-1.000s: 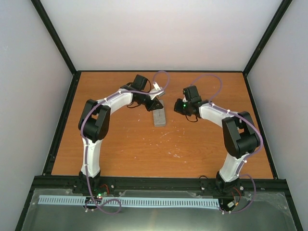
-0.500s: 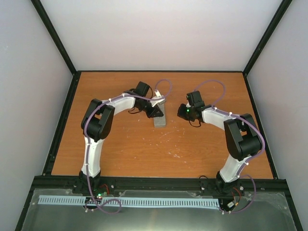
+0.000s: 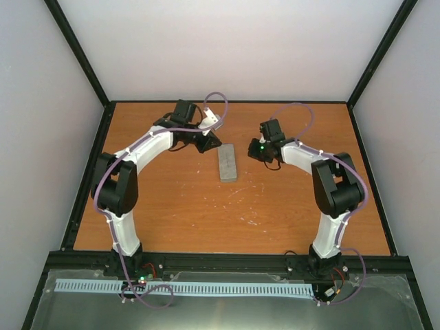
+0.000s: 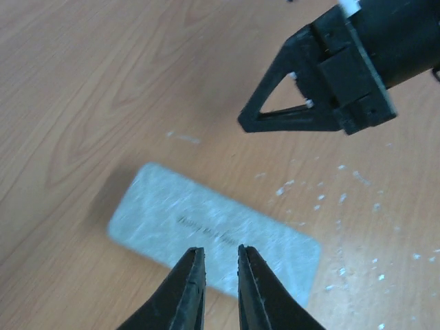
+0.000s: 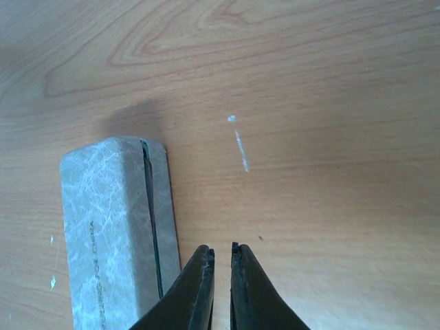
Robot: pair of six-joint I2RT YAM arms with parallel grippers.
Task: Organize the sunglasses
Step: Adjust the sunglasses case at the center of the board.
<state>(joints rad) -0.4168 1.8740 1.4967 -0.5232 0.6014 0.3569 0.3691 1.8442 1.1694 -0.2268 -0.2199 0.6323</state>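
The grey case (image 3: 226,163) lies closed on the wooden table, its long side running front to back. It also shows in the left wrist view (image 4: 172,210) and the right wrist view (image 5: 103,227), where a thin teal seam runs along its side. The sunglasses are not visible in any view. My left gripper (image 3: 211,142) hovers just behind and left of the case, its jaws nearly together and empty (image 4: 220,251). My right gripper (image 3: 255,152) is to the right of the case, jaws nearly together and empty (image 5: 222,249).
The right gripper's black finger (image 4: 289,113) shows in the left wrist view, beyond the case. Small white flecks (image 4: 323,196) are scattered on the wood. Black frame rails (image 3: 227,103) border the table, with grey walls behind.
My left gripper has lifted off the far end of the case and drawn back to the left. My right gripper has shifted slightly back. The case stays put.
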